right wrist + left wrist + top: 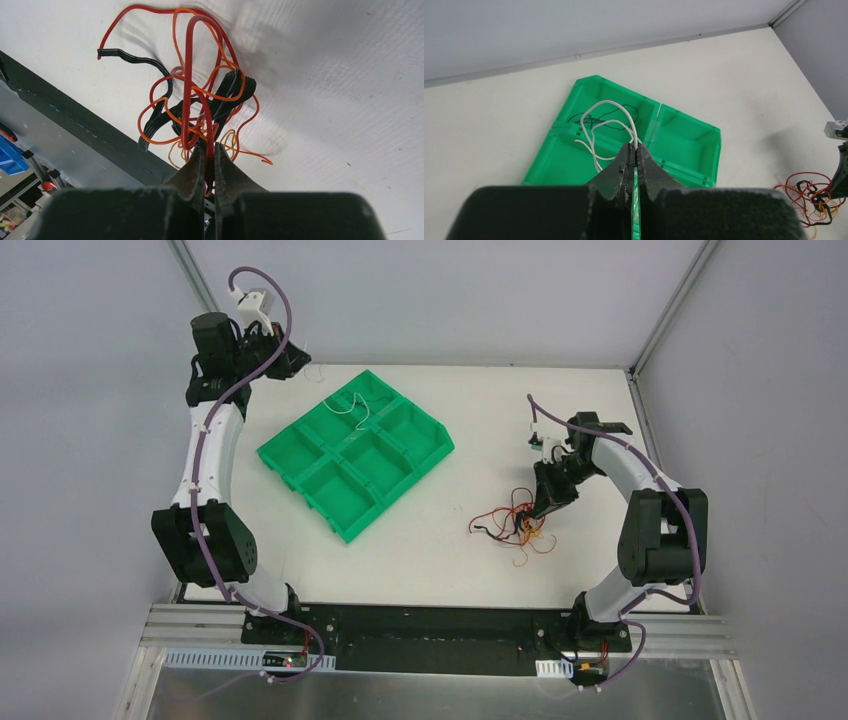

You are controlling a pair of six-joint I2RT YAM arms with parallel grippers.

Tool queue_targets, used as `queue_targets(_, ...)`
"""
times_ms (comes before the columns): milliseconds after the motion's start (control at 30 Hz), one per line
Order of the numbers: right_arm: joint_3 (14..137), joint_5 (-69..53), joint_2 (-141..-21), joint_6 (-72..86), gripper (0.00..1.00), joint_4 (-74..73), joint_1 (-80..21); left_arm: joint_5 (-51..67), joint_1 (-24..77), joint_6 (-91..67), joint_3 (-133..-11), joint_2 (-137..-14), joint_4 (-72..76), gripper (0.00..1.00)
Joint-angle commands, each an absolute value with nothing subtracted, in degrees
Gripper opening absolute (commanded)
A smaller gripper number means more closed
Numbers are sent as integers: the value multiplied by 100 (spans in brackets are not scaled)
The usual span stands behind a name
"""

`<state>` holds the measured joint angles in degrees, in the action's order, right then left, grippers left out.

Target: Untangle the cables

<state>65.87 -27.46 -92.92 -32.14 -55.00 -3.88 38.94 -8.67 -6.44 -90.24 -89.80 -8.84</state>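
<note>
Cables (515, 525) are lying in two spots: the left gripper (634, 150) is pinching a white cable (596, 112) looping over the green tray (684, 145), while on the desk (470, 420) to the right the right gripper (209, 150) is clamping a red cable (189, 75) in the tangle (200, 105).

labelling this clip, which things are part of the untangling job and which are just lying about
Job:
tangle of red, orange and black cables
white cable
thin black cable in the tray
right gripper, shut on a red strand
left gripper, shut on the white cable

Just there:
green tray
purple arm cables
</note>
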Motion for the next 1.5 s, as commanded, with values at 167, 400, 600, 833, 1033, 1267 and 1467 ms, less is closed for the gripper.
queue_targets(167,6730,-2905,-9279,-3216,0,-5773,-360,3816,-935,-194,-8850,-8941,-650,0)
queue_targets(400,6756,-2941,-9266,-3211,0,-5791,-360,3760,-973,-114,-9130,-8972,-776,0)
queue_targets(600,6796,-3058,-9263,-3161,0,-5799,-360,4175,-891,222,-8713,-9159,-917,0)
queue_targets(833,6927,-3234,-9228,-3129,0,-5986,-360,3930,-628,711,-8385,-9621,-859,0)
queue_targets(1033,7028,-3460,-9056,-3078,0,-6091,-360,4056,-536,873,-7832,-9645,-907,0)
queue_targets(1267,7494,-4275,-8985,-2860,0,-6284,-384,3672,-546,857,-8196,-9393,-1672,59)
queue_targets(1467,8026,-5015,-8812,-2547,0,-6283,-639,5025,-499,576,-8655,-8974,-1977,73)
